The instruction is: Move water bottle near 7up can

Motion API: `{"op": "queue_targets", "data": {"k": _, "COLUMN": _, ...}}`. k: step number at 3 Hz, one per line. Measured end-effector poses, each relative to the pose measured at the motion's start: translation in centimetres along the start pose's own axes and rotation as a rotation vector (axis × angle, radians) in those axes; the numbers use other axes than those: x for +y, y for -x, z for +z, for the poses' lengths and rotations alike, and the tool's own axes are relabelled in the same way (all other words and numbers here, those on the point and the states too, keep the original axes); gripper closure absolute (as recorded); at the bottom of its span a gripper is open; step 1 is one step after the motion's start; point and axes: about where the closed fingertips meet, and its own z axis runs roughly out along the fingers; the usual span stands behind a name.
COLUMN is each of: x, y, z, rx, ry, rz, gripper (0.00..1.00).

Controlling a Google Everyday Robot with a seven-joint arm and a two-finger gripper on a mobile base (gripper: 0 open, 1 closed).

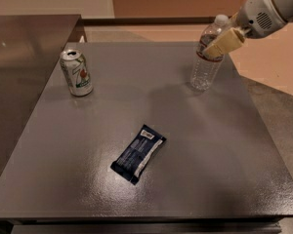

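Observation:
The water bottle (pixel 205 62), clear and ribbed with a white cap and a dark label band, stands upright at the far right of the grey table (pixel 146 189). My gripper (pixel 221 44) reaches in from the upper right and sits against the bottle's label band, partly covering it. The 7up can (pixel 76 72), silver-topped with white and green sides, stands upright at the far left of the table, well apart from the bottle.
A dark blue snack wrapper (pixel 138 153) lies flat near the table's middle, between can and bottle but closer to the front. A second dark surface (pixel 19 48) adjoins on the left. The floor (pixel 278 101) drops off past the right edge.

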Motion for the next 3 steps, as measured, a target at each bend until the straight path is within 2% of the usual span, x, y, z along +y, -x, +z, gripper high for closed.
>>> {"op": "queue_targets", "data": {"k": 1, "x": 1.6, "y": 3.3, "z": -0.5, "rx": -0.058, "ry": 0.053, "rz": -0.053, "gripper": 1.00}}
{"op": "queue_targets", "data": {"k": 2, "x": 3.8, "y": 7.0, "z": 0.2, "rx": -0.095, "ry": 0.114, "rz": -0.116, "gripper": 1.00}}
{"op": "queue_targets", "data": {"k": 3, "x": 6.4, "y": 10.6, "z": 2.2, "rx": -0.112, "ry": 0.185, "rz": -0.176, "gripper": 1.00}}
